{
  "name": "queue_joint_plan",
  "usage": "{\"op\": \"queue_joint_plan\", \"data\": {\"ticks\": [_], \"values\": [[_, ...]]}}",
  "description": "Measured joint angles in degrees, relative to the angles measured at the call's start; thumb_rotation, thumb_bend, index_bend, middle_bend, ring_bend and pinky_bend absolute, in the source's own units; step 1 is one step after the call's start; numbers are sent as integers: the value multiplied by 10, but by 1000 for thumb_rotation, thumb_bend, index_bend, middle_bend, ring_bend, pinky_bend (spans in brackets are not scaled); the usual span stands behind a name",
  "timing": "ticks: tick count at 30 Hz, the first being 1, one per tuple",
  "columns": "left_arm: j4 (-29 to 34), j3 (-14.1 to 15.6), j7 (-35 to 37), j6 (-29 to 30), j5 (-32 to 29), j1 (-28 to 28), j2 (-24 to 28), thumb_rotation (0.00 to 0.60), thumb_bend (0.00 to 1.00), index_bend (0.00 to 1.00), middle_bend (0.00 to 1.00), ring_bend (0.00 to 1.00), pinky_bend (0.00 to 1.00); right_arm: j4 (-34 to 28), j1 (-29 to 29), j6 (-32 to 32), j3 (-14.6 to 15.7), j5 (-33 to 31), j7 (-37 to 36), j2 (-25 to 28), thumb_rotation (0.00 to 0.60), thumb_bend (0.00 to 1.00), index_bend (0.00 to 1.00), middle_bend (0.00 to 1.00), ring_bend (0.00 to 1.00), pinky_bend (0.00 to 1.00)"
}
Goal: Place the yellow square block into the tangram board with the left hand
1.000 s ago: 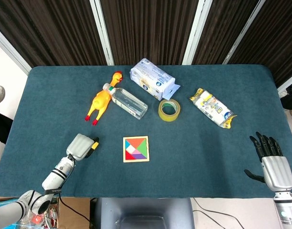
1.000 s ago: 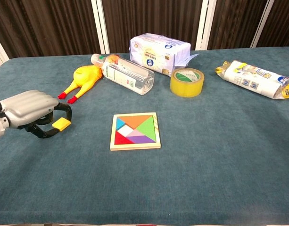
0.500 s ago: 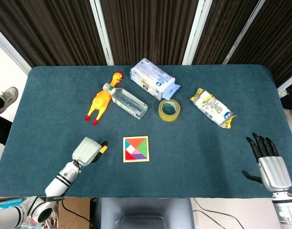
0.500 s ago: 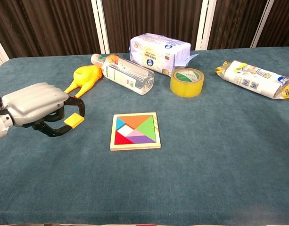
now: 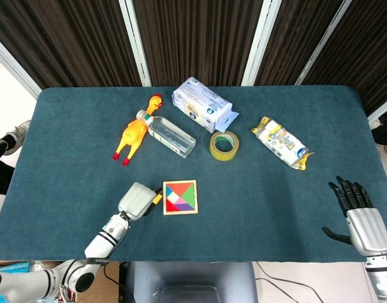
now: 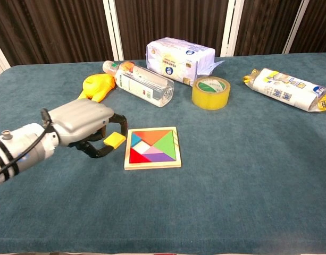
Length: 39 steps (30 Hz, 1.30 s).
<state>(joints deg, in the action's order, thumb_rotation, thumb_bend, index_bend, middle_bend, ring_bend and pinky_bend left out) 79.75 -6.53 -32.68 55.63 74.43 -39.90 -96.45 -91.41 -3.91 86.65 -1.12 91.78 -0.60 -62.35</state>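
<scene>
My left hand pinches the yellow square block between thumb and a finger, just left of the tangram board. The wooden-framed board lies flat at the table's middle front, filled with coloured pieces in red, orange, green, blue and purple. The block hangs close beside the board's left edge, above the cloth. My right hand hovers at the front right corner with its fingers spread and nothing in it; the chest view does not show it.
Behind the board lie a yellow rubber chicken, a clear plastic bottle, a tissue pack, a tape roll and a snack bag. The blue cloth table stretches bare to the front and right.
My left hand has carried the yellow block rightward from the table's left side to just beside the board's left edge. The right hand has barely shifted.
</scene>
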Motion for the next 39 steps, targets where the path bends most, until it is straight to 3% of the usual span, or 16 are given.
{"op": "queue_joint_plan", "data": {"ticks": [18,39], "values": [[-55,-14,-35,-14,-43,-37,-68,600,381,518,1000,1000,1000,13,9,24,7,21,-47,15,600,170,0,0,0,0],[-81,-6,-42,-18,-57,-51,-91,600,381,472,1000,1000,1000,17,15,35,8,25,-61,19,600,170,0,0,0,0]]}}
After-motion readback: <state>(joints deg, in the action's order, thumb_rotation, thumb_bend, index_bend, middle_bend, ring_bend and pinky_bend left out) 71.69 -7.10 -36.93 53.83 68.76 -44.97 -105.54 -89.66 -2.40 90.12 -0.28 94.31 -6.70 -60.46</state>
